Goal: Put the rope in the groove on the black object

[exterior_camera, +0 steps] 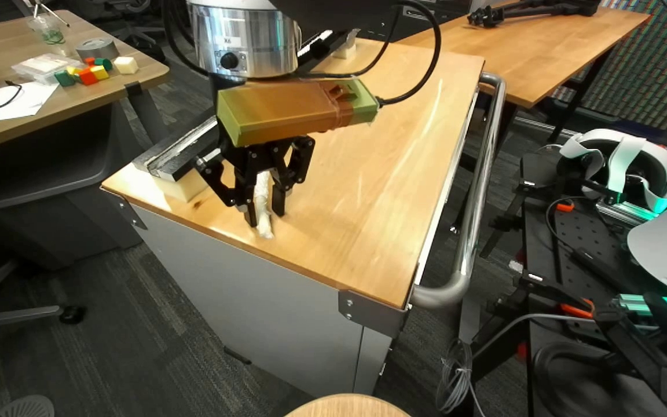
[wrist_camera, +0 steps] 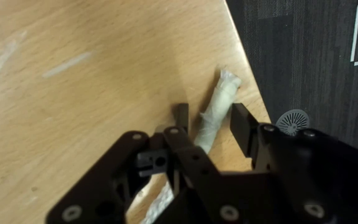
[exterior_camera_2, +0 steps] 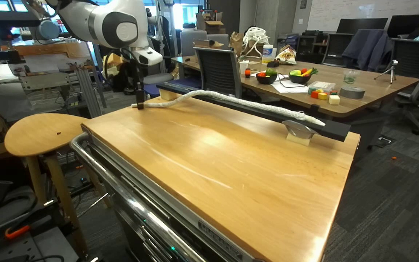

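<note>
Fingers (wrist_camera: pixel 241 130) parted astride the free end of the rope (wrist_camera: pixel 214 116)

They appear to have no hold on it: in the wrist view bare tabletop (wrist_camera: pixel 73 124) shows between the rope and one finger, while the opposite finger stands closer, and whether that one touches cannot be told. The gripper (exterior_camera: pixel 265 215) points down with its tips low, presumably so that closing will catch a rope lying flat. It sits back a little from the tip, likely to pinch sound material rather than the ragged end.

The rope slants through the gap between the fingers, its tip poking out beyond them near the tabletop's edge. Behind them it runs off beneath the gripper; in an exterior view this slack stretch rises to the black rail (exterior_camera_2: pixel 253 110) and then lies along it to near the opposite end. How deep it sits in the groove (exterior_camera: pixel 178 150) is hard to make out. The end by the gripper is off the rail, so that end seems to be what is left to lay in.

Pale blocks (exterior_camera_2: pixel 167 95) prop the rail above the tabletop, and a silvery piece (exterior_camera_2: pixel 298 130) stands against its side, perhaps to steady it.
</note>
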{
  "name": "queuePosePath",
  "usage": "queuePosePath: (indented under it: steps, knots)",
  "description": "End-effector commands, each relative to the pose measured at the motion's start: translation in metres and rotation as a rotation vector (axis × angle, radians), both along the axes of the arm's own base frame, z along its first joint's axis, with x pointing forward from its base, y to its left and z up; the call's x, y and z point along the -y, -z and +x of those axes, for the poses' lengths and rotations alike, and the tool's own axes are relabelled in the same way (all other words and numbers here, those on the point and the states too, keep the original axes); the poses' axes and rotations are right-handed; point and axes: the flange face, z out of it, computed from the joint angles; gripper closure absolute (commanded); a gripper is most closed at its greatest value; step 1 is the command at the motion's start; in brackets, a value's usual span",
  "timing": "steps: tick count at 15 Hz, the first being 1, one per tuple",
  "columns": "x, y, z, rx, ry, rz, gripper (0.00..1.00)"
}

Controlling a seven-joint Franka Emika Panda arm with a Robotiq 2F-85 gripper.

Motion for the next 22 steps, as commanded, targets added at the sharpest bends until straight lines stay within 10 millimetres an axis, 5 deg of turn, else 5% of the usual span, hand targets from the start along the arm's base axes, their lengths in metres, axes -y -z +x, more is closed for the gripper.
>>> queuePosePath:
  steps: [1,3,4,6,9,17,22]
  knots:
    - [-0.003,-0.008,0.005,0.002,0.011,0.030,0.66]
    - [-0.004,-0.015,0.004,0.024,0.011,0.037,0.70]
    - [-0.004,-0.023,0.003,0.039,0.014,0.046,0.90]
    - [-0.004,-0.037,0.003,0.077,0.028,0.064,1.00]
    - [-0.005,-0.060,0.007,0.143,0.053,0.088,0.94]
    - [-0.008,-0.129,0.028,0.232,0.030,0.083,0.98]
    - [-0.006,-0.151,0.053,0.277,0.037,0.006,0.98]
